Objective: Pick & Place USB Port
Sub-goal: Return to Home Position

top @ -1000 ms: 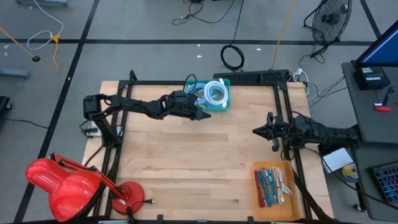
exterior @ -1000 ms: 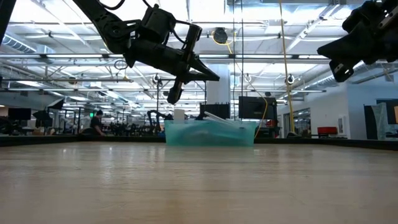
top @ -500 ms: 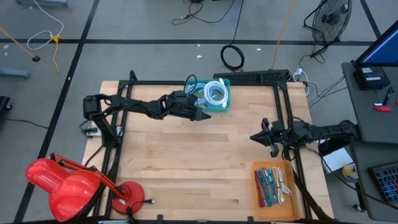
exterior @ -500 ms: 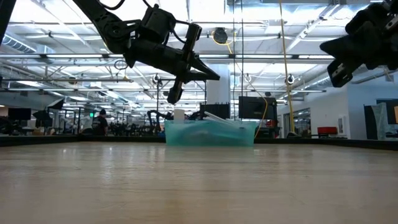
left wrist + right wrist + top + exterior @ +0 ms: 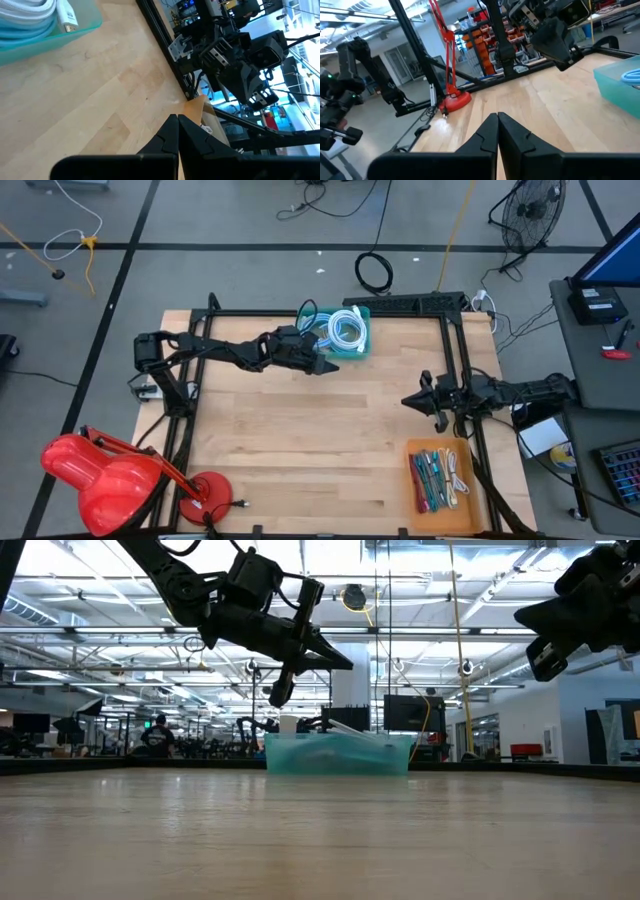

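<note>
Cables [image 5: 346, 330] sit sorted in the blue bin [image 5: 340, 755] and orange bin [image 5: 440, 443], so I hold left tool [image 5: 330, 366] and right tool [image 5: 408, 398] closed, empty, above the bench [image 5: 300, 440].

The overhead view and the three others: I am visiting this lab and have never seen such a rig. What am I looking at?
This is a robot with two dark arms at a wooden table. The high view looks straight down; the low view looks level across the tabletop; each wrist view looks past that arm's own fingers. The left end effector hangs beside the blue bin, which holds a coiled white cable. The right end effector hangs at the table's right edge, near the orange bin of small coloured items. Both are shut and hold nothing. A red lamp stands at a left corner.
</note>
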